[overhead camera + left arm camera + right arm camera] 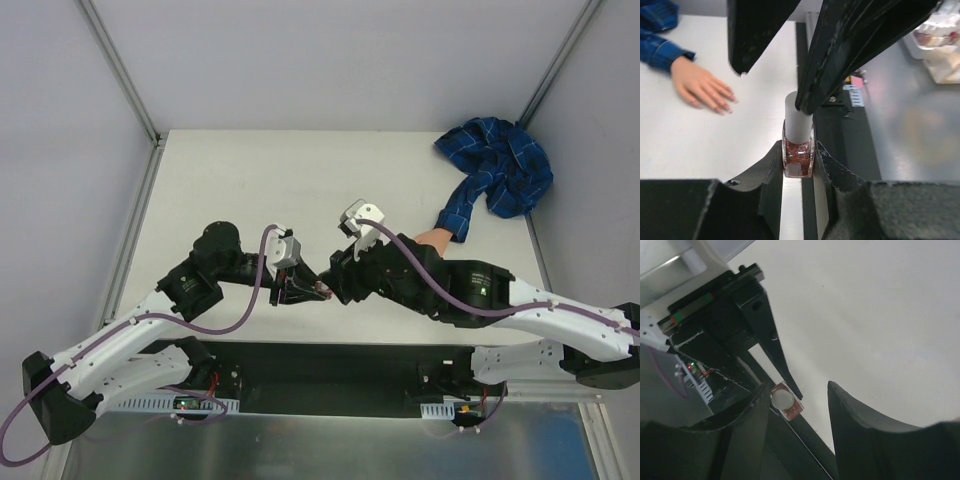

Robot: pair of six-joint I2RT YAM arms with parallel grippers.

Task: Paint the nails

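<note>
Opening the polish, mid-table. The left gripper (798,152) is clamped on the glass body of a red glitter nail polish bottle (798,160) and holds it upright. The right gripper (800,386) stands spread above the bottle and grips nothing. The bottle's pale cap (799,119) lies between the jaws but off-centre, close to one finger (840,60); whether they touch cannot be told.

The nails (729,104) belong to a fake hand (432,238), which lies palm-down on the white table (250,180) well apart from the bottle, its blue plaid sleeve (495,170) beyond it.

To do this step well, the right gripper should probably centre the cap between its jaws, close on the cap alone above the glass, and twist about the bottle's axis. The left gripper's hold must stay firm, or the bottle may tilt and spill.
</note>
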